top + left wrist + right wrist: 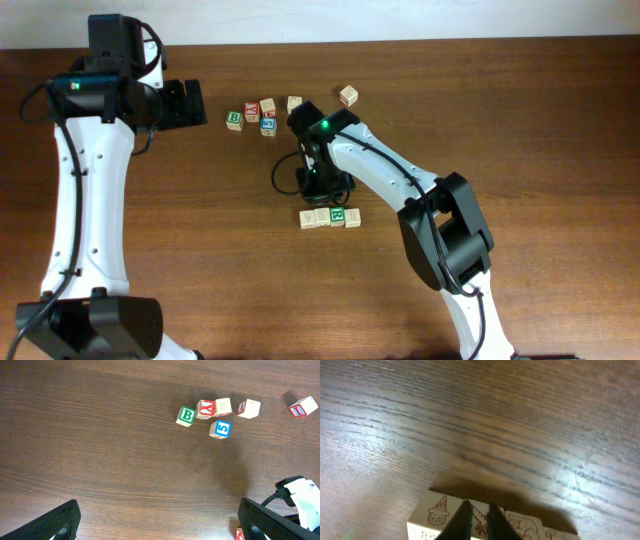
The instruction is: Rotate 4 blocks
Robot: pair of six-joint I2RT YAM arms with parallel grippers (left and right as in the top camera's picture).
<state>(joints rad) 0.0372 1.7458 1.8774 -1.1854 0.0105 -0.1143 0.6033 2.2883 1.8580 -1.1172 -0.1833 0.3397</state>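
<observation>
Hovering just above the row of blocks [330,217] on the surface [200,250], the right claw [476,519] stands narrow and seemingly empty, so it should widen and straddle one block squarely before twisting; the left claw [157,522] waits wide.

Both arms are built of glossy white shells joined by black joint housings. The left arm [85,190] has a long white link dotted with small dark screws, a boxy black camera block at its wrist and a green indicator light. The right arm [400,185] shows a green light too, with thin black cables looping beside its wrist. Its fingers [472,522] are narrow, dark, tapering blades.
</observation>
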